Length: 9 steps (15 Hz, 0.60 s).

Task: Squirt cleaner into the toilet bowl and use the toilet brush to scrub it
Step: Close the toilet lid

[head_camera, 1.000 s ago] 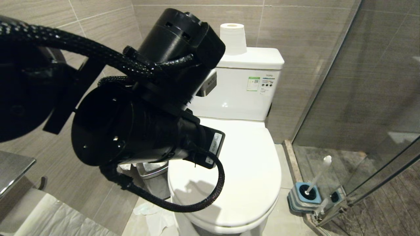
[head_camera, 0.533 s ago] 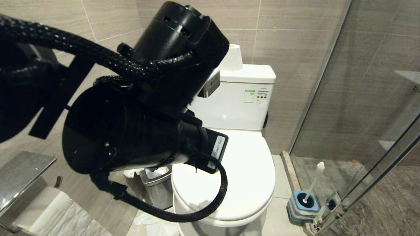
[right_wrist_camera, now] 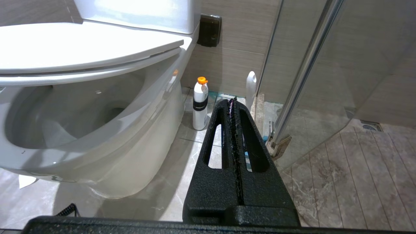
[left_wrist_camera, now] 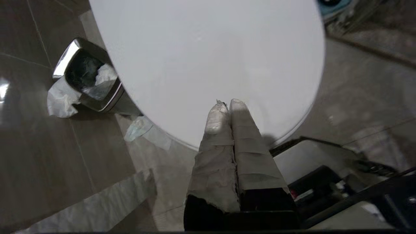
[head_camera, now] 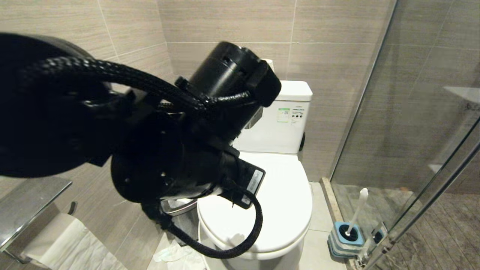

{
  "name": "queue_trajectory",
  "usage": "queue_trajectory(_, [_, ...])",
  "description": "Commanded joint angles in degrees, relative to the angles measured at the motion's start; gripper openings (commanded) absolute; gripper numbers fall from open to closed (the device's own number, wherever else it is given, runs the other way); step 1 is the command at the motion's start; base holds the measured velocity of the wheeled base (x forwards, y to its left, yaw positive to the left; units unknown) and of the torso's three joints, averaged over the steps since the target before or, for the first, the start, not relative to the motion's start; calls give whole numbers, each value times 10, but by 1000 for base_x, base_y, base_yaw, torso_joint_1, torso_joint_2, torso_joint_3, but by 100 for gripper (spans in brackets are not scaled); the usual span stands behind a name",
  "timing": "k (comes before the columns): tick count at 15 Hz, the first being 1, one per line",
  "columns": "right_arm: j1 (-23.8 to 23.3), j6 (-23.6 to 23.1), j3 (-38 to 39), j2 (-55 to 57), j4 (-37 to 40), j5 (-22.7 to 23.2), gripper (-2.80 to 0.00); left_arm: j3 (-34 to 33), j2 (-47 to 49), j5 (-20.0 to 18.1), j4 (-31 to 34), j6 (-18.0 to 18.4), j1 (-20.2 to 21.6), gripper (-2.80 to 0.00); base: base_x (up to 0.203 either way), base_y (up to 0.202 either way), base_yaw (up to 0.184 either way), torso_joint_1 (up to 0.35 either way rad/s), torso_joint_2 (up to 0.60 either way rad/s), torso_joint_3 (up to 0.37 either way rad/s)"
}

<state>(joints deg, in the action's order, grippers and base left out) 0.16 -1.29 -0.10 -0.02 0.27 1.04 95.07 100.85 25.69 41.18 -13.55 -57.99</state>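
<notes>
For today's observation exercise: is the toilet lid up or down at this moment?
Partly up. The white toilet lid is tilted over the toilet bowl, showing its inside; the left gripper, shut, hovers above its front edge.

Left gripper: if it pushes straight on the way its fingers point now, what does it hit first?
Most likely the white lid of the toilet. The left gripper, shut and empty, points at the lid's front part; the gap is hard to judge.

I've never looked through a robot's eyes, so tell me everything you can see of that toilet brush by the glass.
The toilet brush has a slim whitish handle with a rounded knob on top. It stands tilted in a small square holder, blue on top and grey-ribbed on its sides, with a round black hole. The holder sits on the floor right of the toilet bowl, against the glass shower door. Its bristles are hidden. No gripper touches it.
</notes>
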Motion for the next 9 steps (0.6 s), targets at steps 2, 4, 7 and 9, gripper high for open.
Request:
queue_trajectory(2, [0, 0, 0, 0, 0, 0, -280, 64, 67, 2, 128, 30, 20, -280, 0, 0, 0, 0, 0, 0])
queue_trajectory(4, [0, 0, 0, 0, 0, 0, -280, 87, 97, 2, 168, 41, 30, -280, 0, 0, 0, 0, 0, 0])
queue_trajectory(7, [0, 0, 0, 0, 0, 0, -280, 92, 136, -9, 169, 52, 35, -280, 0, 0, 0, 0, 0, 0])
queue_trajectory(9, [0, 0, 0, 0, 0, 0, -280, 108, 169, -53, 168, 69, 40, -280, 0, 0, 0, 0, 0, 0])
